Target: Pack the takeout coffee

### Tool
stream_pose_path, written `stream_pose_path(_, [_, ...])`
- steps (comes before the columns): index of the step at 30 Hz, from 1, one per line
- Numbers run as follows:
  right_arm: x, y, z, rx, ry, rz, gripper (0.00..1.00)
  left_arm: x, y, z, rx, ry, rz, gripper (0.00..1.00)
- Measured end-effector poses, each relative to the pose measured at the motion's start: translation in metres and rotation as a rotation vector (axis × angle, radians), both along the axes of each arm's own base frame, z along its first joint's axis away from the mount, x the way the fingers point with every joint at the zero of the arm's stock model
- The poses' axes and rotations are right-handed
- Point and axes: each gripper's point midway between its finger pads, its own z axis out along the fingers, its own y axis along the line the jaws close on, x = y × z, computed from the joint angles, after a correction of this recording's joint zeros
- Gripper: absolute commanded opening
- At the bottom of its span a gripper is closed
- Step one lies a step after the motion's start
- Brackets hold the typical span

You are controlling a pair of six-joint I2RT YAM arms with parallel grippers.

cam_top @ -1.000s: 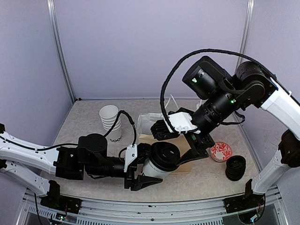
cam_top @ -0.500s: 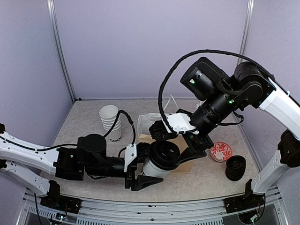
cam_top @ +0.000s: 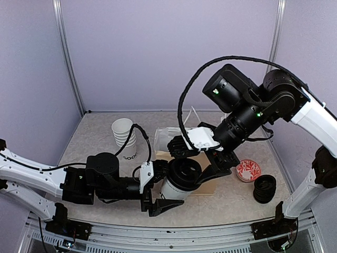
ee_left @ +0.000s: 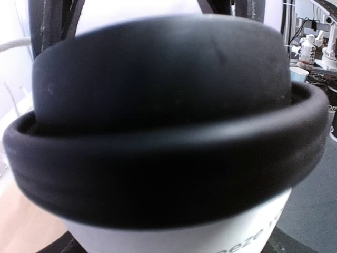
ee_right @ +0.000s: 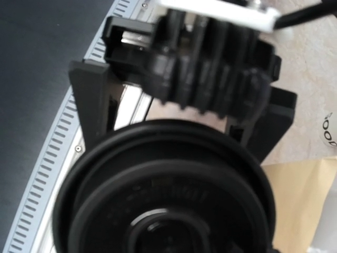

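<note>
Well, the left gripper [cam_top: 160, 188] has its jaws set wide, one on each side of the white body of the coffee cup [cam_top: 175, 188]. I cannot tell if they press on the cup or just stand beside it. It reaches low on the cup, and I think that is so the top stays free for the other arm.

The right gripper [cam_top: 192, 162] comes down from above, with one jaw on each side of the black lid [cam_top: 184, 173]. I cannot tell if it has hold of the lid yet. It looks like one arm is giving the cup to the other.

The cup is tipped only a little. Its lid points up toward the right arm, and I think that makes it easy to reach. It hangs over the near left corner of the brown cardboard [cam_top: 208, 187]. I cannot see if it touches the cardboard.

A stack of white cups [cam_top: 124, 138] stands well to the left of the cardboard and a bit behind it. A red dish [cam_top: 248, 171] sits just to the right of the cardboard. A pile of black lids [cam_top: 264, 188] sits further right. They are all out of the way of both arms.
</note>
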Motion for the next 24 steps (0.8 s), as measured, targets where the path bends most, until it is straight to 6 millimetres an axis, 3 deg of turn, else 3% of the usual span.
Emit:
stream_pose_path(3, [0.002, 0.000, -0.001, -0.004, -0.010, -0.007, 0.62, 0.004, 0.001, -0.002, 0.009, -0.001, 0.030, 0.99])
stream_pose_path(8, [0.004, -0.003, -0.005, -0.020, -0.022, -0.018, 0.60, 0.006, 0.014, -0.011, 0.087, 0.031, 0.073, 0.99])
stream_pose_path(12, [0.004, -0.007, -0.003, -0.016, -0.026, -0.020, 0.59, 0.002, 0.029, -0.002, 0.151, 0.058, 0.087, 0.99])
stream_pose_path(14, [0.003, -0.008, 0.002, -0.003, -0.028, -0.018, 0.58, 0.005, 0.039, 0.015, 0.154, 0.053, 0.112, 0.99])
stream_pose_path(18, [0.001, -0.006, 0.038, 0.094, -0.050, -0.010, 0.56, 0.029, 0.064, 0.076, 0.064, 0.004, 0.217, 0.99])
stream_pose_path(20, [0.001, -0.006, 0.062, 0.164, -0.069, -0.007, 0.55, 0.054, 0.077, 0.105, 0.013, -0.024, 0.291, 0.99])
stream_pose_path(24, [0.001, -0.013, 0.114, 0.321, -0.134, -0.014, 0.53, 0.125, 0.105, 0.156, -0.057, -0.067, 0.462, 0.98])
